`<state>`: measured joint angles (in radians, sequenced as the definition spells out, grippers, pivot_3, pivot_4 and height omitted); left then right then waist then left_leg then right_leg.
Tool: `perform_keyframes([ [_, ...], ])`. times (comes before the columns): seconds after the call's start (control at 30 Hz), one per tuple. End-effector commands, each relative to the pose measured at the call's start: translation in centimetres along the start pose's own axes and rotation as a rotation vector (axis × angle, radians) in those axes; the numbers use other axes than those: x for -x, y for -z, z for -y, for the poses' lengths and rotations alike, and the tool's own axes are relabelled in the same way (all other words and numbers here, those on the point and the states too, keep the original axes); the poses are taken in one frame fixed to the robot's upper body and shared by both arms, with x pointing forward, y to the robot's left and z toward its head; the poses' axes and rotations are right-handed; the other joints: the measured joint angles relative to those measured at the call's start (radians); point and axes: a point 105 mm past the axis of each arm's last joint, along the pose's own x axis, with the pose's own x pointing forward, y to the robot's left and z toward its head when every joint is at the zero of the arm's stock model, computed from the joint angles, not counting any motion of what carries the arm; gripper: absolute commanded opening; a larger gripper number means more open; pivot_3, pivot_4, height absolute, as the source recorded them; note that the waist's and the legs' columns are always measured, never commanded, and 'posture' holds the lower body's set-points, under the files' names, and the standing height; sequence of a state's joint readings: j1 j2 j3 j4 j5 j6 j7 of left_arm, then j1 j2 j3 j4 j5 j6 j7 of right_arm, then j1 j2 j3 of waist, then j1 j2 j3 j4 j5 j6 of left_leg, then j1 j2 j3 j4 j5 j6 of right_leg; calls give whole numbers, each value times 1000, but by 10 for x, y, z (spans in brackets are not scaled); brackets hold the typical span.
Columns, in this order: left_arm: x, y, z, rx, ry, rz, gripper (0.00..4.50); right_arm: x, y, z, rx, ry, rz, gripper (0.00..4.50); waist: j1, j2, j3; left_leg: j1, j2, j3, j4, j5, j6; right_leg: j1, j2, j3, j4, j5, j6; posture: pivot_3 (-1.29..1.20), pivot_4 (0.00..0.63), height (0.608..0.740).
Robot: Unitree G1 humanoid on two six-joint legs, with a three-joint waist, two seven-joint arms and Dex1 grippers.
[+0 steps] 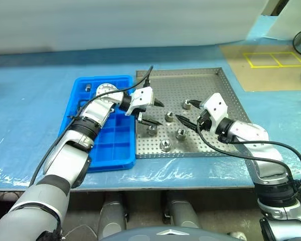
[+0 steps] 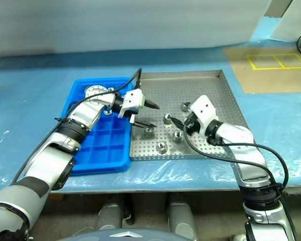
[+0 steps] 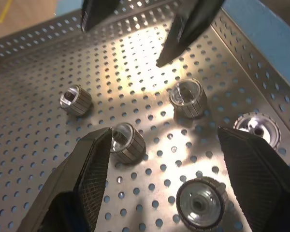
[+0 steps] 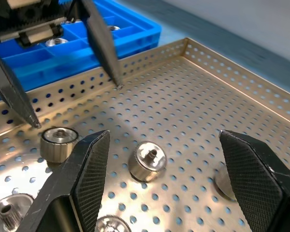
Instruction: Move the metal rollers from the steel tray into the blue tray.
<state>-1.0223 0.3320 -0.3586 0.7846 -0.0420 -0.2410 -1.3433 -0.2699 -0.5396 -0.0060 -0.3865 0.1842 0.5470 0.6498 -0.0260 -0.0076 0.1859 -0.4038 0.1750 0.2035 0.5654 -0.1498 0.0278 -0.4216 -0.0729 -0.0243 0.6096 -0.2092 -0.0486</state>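
Several metal rollers lie on the perforated steel tray (image 1: 190, 83), among them one at the front (image 1: 165, 145) and one mid-tray (image 1: 169, 116). The blue tray (image 1: 105, 161) sits against its left side and holds at least three rollers (image 1: 106, 89) in its far compartments. My left gripper (image 1: 154, 113) hovers open over the steel tray's left part, above a roller (image 1: 152, 129), holding nothing. Facing it from the right, my right gripper (image 1: 186, 112) is also open and empty, low over the tray near another roller (image 1: 186, 104). In the left wrist view a roller (image 3: 128, 142) lies by one of my fingers (image 3: 87, 179).
Both trays rest on a table covered in blue plastic sheet (image 1: 35, 115). A brown board with yellow tape squares (image 1: 273, 60) lies at the far right. Black cables run along both arms. The two grippers' fingertips stand close together over the tray.
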Motion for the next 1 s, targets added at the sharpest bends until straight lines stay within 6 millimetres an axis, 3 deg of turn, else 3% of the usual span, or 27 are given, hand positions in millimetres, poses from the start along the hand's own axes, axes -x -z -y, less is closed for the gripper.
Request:
perform_keyframes([
  [0.03, 1, 5, 0, -78, 89, -80, 3666, 12, -10, 2, 15, 54, 31, 3696, -4, 0, 0, 0, 0, 0, 0, 0, 0, 0, 0, 0, 0, 0, 0, -500, 150, 740],
  [0.43, -7, 10, 7, -264, 308, -249, 3666, 9, -7, -4, -10, 87, 32, 3696, -16, 0, 0, -1, -2, 0, 7, -4, 7, 5, -2, 0, -3, 0, 1, -533, 150, 740],
  [0.53, -5, 23, 14, -309, 369, -337, 3666, 10, -4, -5, -27, 100, 31, 3696, -17, 0, 0, -1, -1, 0, 7, -4, 7, 4, -2, 0, -2, 0, 1, -537, 150, 740],
  [1.0, -17, 33, 14, -303, 343, -396, 3666, 8, 4, -6, -31, 119, 16, 3696, -42, 0, 0, 0, -1, 0, 7, -4, 7, 5, -2, -1, -2, 1, 1, -538, 150, 740],
])
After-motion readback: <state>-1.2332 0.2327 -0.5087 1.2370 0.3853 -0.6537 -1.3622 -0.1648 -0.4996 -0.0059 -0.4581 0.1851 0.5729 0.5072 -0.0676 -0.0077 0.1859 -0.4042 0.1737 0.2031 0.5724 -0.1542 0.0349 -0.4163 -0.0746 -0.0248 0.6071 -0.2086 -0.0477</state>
